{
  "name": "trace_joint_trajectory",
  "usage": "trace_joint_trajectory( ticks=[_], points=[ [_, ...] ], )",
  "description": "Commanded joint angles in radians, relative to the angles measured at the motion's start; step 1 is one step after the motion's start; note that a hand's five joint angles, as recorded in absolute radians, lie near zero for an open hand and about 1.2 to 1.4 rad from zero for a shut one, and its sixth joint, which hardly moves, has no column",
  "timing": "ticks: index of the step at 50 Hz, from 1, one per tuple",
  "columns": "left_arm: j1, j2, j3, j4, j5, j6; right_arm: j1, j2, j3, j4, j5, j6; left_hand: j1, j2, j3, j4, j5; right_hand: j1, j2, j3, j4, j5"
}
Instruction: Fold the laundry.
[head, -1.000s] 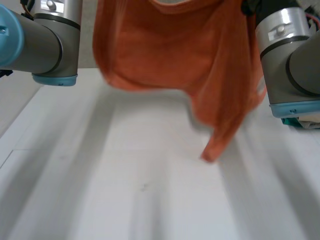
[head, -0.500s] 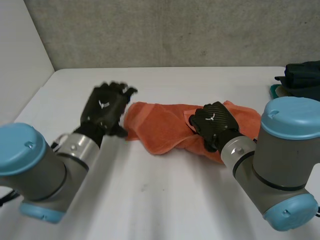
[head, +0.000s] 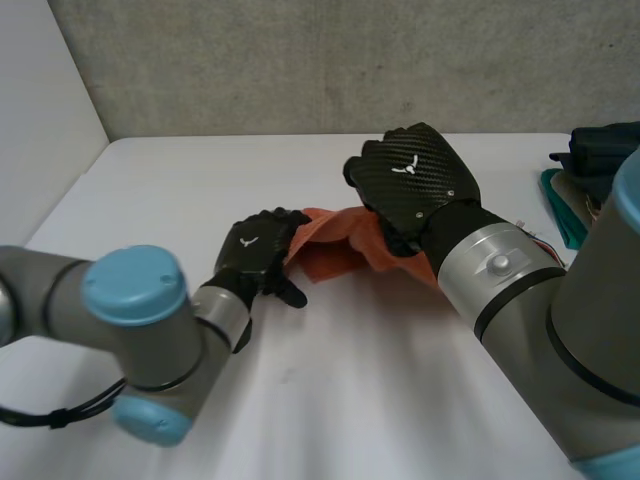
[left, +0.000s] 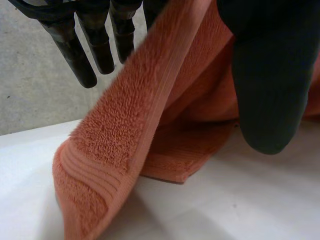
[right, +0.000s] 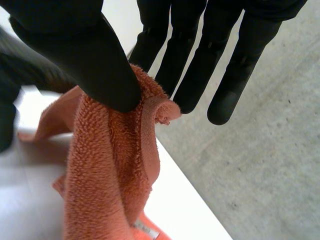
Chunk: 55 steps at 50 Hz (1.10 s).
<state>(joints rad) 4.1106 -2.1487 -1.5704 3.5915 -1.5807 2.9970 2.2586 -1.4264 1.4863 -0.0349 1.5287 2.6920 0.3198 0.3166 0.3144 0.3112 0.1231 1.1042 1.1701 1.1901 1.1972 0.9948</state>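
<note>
The fingers (right: 182, 65) of the right hand (head: 412, 185) are straight, and its thumb presses a fold of the orange terry-cloth towel (right: 110, 170) against them. It is a pinch on the cloth's edge, held up off the surface. The fingers (left: 82, 55) of the left hand (head: 255, 258) are straight too, and the towel's ribbed hem runs up between them and the thumb, so this hand grips the cloth at its other end. The right hand is the higher of the two, and the towel slopes down from it to the left hand. Its lower folds lie bunched on the white bench (head: 330, 400) between the two hands. At the bench's far right edge, well apart from the towel, a pile of dark cloth (head: 605, 150) sits on a teal piece (head: 562, 205). A grey concrete wall (head: 300, 60) stands behind.
</note>
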Motion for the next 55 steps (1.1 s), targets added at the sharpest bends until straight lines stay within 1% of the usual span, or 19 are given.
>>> trace_joint_trajectory(
  ticks=[1, 3, 8, 10, 13, 15, 17, 18, 19, 20, 21, 22, 29, 33, 36, 42, 47, 51, 55],
  points=[
    [-0.053, -0.16, 0.191, -0.017, -0.139, 0.005, 0.03, -0.036, -0.012, 0.015, 0.008, 0.015, 0.617, 0.62, 0.622, 0.626, 0.639, 0.292, 0.226, 0.206, 0.199, 0.227],
    [-0.049, -0.171, 0.207, -0.022, -0.203, 0.002, 0.016, -0.031, -0.006, 0.018, 0.008, 0.011, 1.074, 1.077, 1.079, 1.082, 1.096, 0.292, 0.226, 0.206, 0.199, 0.227],
    [0.01, -0.088, 0.153, -0.036, -0.28, 0.016, 0.013, -0.025, 0.023, 0.027, 0.004, 0.008, 1.076, 1.08, 1.082, 1.085, 1.099, 0.292, 0.226, 0.206, 0.199, 0.227],
    [0.043, -0.027, 0.11, -0.043, -0.266, 0.022, 0.001, -0.022, 0.04, 0.027, -0.001, 0.008, 1.076, 1.08, 1.082, 1.085, 1.099, 0.292, 0.226, 0.206, 0.199, 0.227],
    [0.088, 0.075, 0.012, -0.053, -0.196, 0.023, -0.034, -0.005, 0.06, 0.027, -0.012, 0.012, 1.076, 1.08, 1.082, 1.085, 1.099, 0.292, 0.226, 0.206, 0.199, 0.227],
    [0.091, 0.14, -0.057, -0.053, -0.11, 0.03, -0.042, 0.018, 0.065, 0.027, -0.013, 0.015, 1.076, 1.08, 1.082, 1.085, 1.099, 0.292, 0.226, 0.206, 0.199, 0.227],
    [0.092, 0.177, -0.091, -0.053, -0.062, 0.043, -0.039, 0.058, 0.066, 0.03, -0.031, 0.018, 1.076, 1.08, 1.082, 1.085, 1.099, 0.292, 0.226, 0.206, 0.199, 0.227],
    [0.097, 0.212, -0.124, -0.053, -0.018, 0.069, -0.039, 0.07, 0.068, 0.033, -0.042, 0.02, 1.076, 1.08, 1.082, 1.085, 1.099, 0.191, 0.125, 0.105, 0.098, 0.126],
    [0.1, 0.228, -0.143, -0.053, -0.001, 0.086, -0.039, 0.081, 0.068, 0.036, -0.051, 0.02, 1.076, 1.08, 1.082, 1.085, 1.099, -0.051, -0.117, -0.137, -0.144, -0.116],
    [0.103, 0.24, -0.16, -0.053, 0.011, 0.106, -0.039, 0.09, 0.069, 0.041, -0.061, 0.02, 1.076, 1.08, 1.082, 1.085, 1.099, -0.338, -0.404, -0.424, -0.431, -0.403],
    [0.103, 0.25, -0.177, -0.051, 0.022, 0.128, -0.047, 0.101, 0.071, 0.056, -0.077, 0.022, 1.076, 1.08, 1.082, 1.085, 1.099, -0.841, -0.907, -0.927, -0.934, -0.906],
    [0.105, 0.263, -0.207, -0.048, 0.031, 0.179, -0.05, 0.104, 0.066, 0.069, -0.084, 0.022, 1.076, 1.08, 1.082, 1.085, 1.099, -0.93, -0.996, -1.016, -1.023, -0.995],
    [0.142, 0.299, -0.293, -0.042, 0.034, 0.396, -0.184, 0.101, -0.027, 0.144, -0.096, 0.074, 1.076, 1.08, 1.082, 1.085, 1.099, -0.93, -0.996, -1.016, -1.023, -0.995],
    [0.157, 0.349, -0.358, -0.042, 0.038, 0.483, -0.244, 0.128, -0.135, 0.282, -0.119, 0.046, 1.065, 1.068, 1.071, 1.074, 1.087, -0.93, -0.996, -1.016, -1.023, -0.995],
    [0.155, 0.368, -0.382, -0.042, 0.039, 0.496, -0.255, 0.231, -0.233, 0.401, -0.168, -0.016, 1.03, 1.033, 1.035, 1.039, 1.052, -0.917, -0.983, -1.003, -1.01, -0.982],
    [0.155, 0.42, -0.434, -0.042, 0.039, 0.499, -0.248, 0.352, -0.325, 0.517, -0.24, -0.205, 0.998, 1.001, 1.003, 1.006, 1.02, -0.779, -0.844, -0.864, -0.872, -0.844],
    [0.157, 0.425, -0.445, -0.042, 0.039, 0.499, -0.24, 0.423, -0.345, 0.489, -0.248, -0.331, 0.995, 0.998, 1.0, 1.003, 1.017, -0.764, -0.83, -0.85, -0.857, -0.829],
    [0.158, 0.423, -0.445, -0.042, 0.039, 0.499, -0.229, 0.487, -0.363, 0.428, -0.249, -0.331, 0.995, 0.998, 1.0, 1.003, 1.017, -0.764, -0.83, -0.85, -0.857, -0.829],
    [0.158, 0.421, -0.445, -0.042, 0.039, 0.499, -0.157, 0.541, -0.38, 0.354, -0.249, -0.327, 0.998, 1.001, 1.003, 1.006, 1.02, -0.764, -0.83, -0.85, -0.857, -0.829]
  ],
)
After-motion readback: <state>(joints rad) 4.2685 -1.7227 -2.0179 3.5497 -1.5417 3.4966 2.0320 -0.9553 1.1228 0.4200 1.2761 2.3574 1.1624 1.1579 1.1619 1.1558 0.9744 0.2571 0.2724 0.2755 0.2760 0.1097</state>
